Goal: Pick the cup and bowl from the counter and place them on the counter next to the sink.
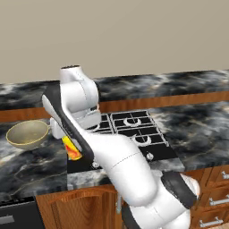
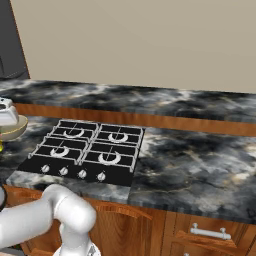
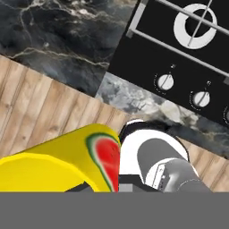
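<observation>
1 gripper [image 1: 67,142] grips the cup [image 1: 72,150]; the left base view alone shows the whole bowl [image 1: 27,134].

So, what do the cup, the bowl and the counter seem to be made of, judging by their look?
The cup: probably plastic or glazed ceramic, smooth and opaque yellow with a printed watermelon picture; the rendering leaves this open. The bowl: likely glazed ceramic or stoneware, olive-tan with a paler rim. The counter: polished marble-like stone, glossy black with white-grey veins.
</observation>
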